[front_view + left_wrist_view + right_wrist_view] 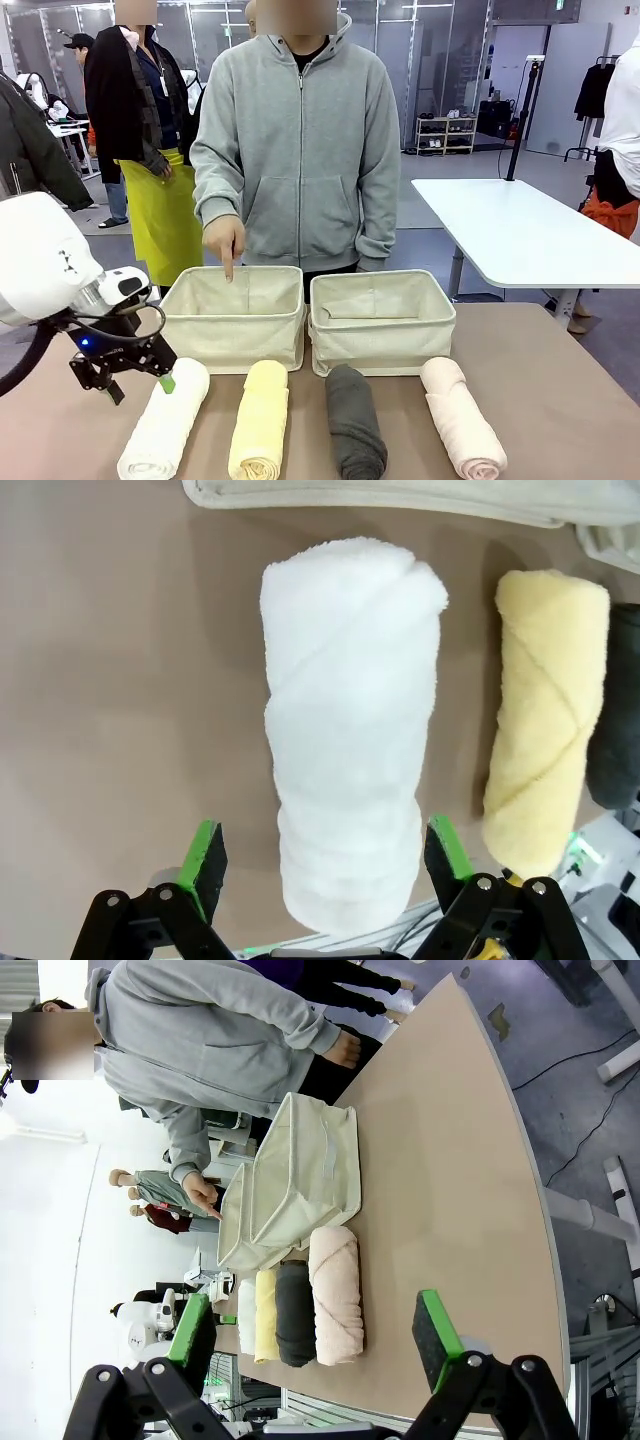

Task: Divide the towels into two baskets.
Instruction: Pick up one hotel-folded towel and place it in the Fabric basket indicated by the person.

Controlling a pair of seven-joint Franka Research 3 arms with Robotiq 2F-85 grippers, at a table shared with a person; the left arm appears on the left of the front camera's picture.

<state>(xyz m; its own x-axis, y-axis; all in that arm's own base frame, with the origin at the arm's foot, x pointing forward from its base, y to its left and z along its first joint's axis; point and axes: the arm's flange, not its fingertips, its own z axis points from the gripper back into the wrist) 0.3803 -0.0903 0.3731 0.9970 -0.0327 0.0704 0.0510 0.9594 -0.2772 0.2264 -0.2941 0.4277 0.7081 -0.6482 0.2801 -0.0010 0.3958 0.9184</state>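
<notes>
White towel (345, 740) — plush, tightly rolled, diagonal folds.

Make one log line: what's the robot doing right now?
left gripper: open, over white towel | right gripper: open, empty | person's hand: pointing at left basket

Front and wrists, towels (355, 425) shared

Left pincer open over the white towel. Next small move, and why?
Probably lower the left pincer straight down and close: its open fingers straddle the white towel from above, and the person's hand points into the left basket.
</notes>
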